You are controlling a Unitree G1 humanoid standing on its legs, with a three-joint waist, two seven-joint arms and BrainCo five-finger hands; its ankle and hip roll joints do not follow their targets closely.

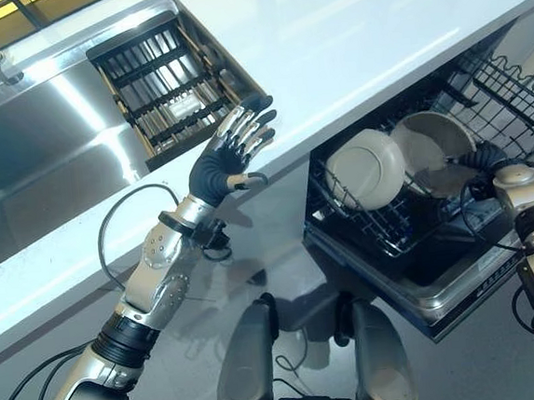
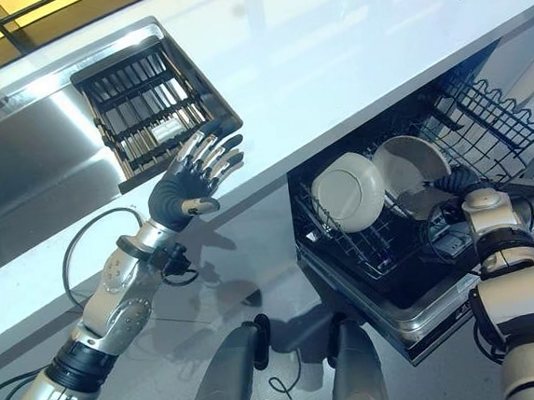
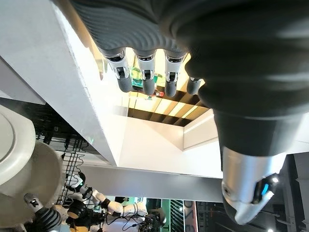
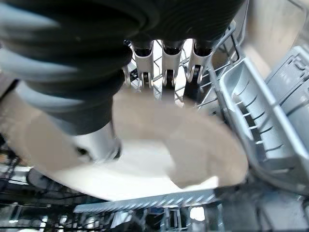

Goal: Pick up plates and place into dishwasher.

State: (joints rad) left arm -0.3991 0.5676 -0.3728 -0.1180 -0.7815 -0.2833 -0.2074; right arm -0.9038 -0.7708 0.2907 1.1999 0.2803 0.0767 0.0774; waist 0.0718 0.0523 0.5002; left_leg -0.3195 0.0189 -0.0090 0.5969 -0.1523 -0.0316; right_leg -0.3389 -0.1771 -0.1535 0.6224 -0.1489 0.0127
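I see my right hand [image 4: 96, 96] down in the dishwasher's lower rack [image 1: 382, 232], fingers and thumb opening to let go of the rim of a cream plate [image 1: 436, 152] that stands tilted among the wires. A second cream plate [image 1: 365, 170] stands on edge just beside it. My left hand [image 1: 230, 156] is raised over the white countertop [image 1: 346, 34] edge, fingers straight and spread, holding nothing, near the black drying rack [image 1: 168, 82] in the steel sink [image 1: 29, 155].
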